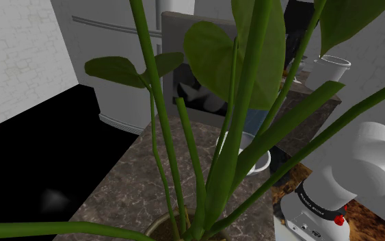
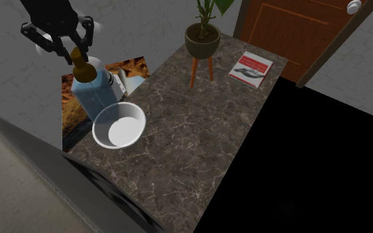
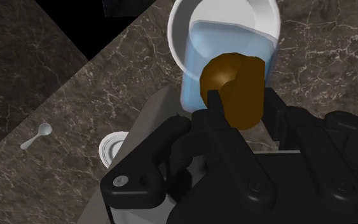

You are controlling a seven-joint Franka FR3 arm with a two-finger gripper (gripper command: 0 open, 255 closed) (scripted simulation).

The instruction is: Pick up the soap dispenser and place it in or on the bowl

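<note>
Brown is the pump head that I am watching closely: the tool (image 2: 77, 51) is gripping the soap dispenser (image 2: 93, 93) by that head, with its two black fingers (image 3: 213, 107) pressing on it from either side. The dispenser's pale blue body is hanging upright straight below the tool. The white bowl (image 2: 136, 116) is sitting under and a little to one side of that body, on the desk (image 2: 198, 132), whose top is showing a dark veined stone pattern. Looking along the tool in the wrist view, I am seeing the blue body covering part of the bowl's rim, with the bowl's open inside showing past it. I am not able to tell whether the dispenser's base is touching the bowl or hanging just above it.

Well away from the tool, further along the desk, a potted plant (image 2: 203, 41) is standing on a small stand with orange legs. Beyond the plant, farther again from the tool, a red and white book (image 2: 251, 68) is lying flat near the desk's corner, and an orange-brown door (image 2: 284, 33) is rising behind it. In the shoulder view the plant's green stems and leaves are crossing the frame, and the white arm (image 1: 368, 161) is showing behind them. A small pale spoon (image 3: 36, 137) is lying on a dark stone-patterned surface, well apart from the tool.
</note>
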